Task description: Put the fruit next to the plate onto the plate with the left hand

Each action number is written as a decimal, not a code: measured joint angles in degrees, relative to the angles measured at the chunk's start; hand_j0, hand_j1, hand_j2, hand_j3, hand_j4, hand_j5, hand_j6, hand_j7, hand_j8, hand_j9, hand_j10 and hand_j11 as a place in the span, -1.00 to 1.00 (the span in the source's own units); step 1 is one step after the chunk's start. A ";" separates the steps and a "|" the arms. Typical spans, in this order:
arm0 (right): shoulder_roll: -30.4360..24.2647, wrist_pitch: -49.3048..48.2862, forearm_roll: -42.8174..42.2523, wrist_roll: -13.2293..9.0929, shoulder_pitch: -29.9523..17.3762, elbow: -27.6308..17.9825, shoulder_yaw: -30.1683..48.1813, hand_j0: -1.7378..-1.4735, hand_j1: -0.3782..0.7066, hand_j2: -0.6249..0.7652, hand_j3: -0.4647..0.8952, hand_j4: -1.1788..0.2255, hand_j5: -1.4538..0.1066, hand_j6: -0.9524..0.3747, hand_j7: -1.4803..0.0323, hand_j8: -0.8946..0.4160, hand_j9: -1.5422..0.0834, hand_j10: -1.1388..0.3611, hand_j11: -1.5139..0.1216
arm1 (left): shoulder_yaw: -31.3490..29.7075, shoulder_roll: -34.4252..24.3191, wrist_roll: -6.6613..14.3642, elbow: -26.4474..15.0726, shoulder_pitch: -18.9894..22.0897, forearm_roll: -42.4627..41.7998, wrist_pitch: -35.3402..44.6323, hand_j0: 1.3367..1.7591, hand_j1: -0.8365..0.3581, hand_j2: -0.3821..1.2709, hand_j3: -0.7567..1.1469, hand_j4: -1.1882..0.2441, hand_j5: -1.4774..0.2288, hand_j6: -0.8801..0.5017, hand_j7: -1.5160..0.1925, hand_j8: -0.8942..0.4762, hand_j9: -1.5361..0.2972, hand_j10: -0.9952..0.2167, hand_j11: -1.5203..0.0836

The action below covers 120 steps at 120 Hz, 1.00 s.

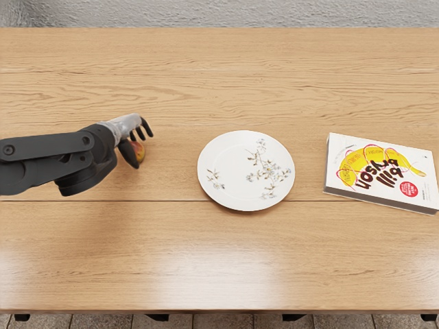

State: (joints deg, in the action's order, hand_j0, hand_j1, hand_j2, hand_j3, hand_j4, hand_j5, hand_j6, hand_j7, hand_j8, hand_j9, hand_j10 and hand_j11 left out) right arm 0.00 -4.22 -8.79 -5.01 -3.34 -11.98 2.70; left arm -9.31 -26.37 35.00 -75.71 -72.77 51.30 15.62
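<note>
Wooden worktop: left robot hand (pixel 132 138) is holding its fingers open at the fruit (pixel 140 152), left of the plate (pixel 236 154), likely about to grasp it for the carry.

A broad table (pixel 219 260) of light wooden planks is filling almost the whole view, soft light glancing off its near half. A grey speckled surface (pixel 219 12) is showing beyond its far edge, pale floor tiles (pixel 226 323) below its front.

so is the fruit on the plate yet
No, the fruit is on the table well to the left of the plate, beside the left hand.
</note>
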 joint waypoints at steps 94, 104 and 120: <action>0.00 0.00 0.00 0.00 0.00 0.03 -0.02 -0.40 -0.90 -0.11 -0.32 0.65 0.83 0.41 0.93 0.34 0.87 0.49 0.82 | -1.30 1.41 0.06 2.66 1.23 -0.82 -0.11 0.49 -0.06 -0.29 -0.20 -0.26 -0.26 -0.41 -0.22 -0.38 -0.27 -0.43 -0.19; 0.00 0.00 0.00 0.00 0.00 0.03 -0.01 -0.40 -0.90 -0.11 -0.32 0.65 0.83 0.41 0.93 0.34 0.87 0.49 0.82 | -0.39 1.35 0.06 2.65 1.23 -1.83 -0.15 0.49 -0.07 -0.19 -0.20 -0.31 -0.34 -0.42 -0.29 -0.38 -0.33 -0.50 -0.25; 0.00 0.00 0.00 0.00 0.00 0.03 -0.02 -0.40 -0.90 -0.11 -0.32 0.65 0.83 0.41 0.93 0.34 0.87 0.49 0.82 | 3.90 0.71 0.08 2.66 1.14 -8.39 -0.40 0.49 -0.10 -0.06 -0.20 -0.38 -0.44 -0.40 -0.38 -0.36 -0.41 -0.59 -0.34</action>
State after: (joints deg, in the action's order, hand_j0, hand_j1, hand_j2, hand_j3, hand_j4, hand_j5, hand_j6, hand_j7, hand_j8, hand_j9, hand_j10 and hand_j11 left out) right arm 0.00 -4.22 -8.79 -5.01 -3.34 -11.95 2.67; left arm -5.41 -25.65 35.08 -73.04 -71.63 42.92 15.23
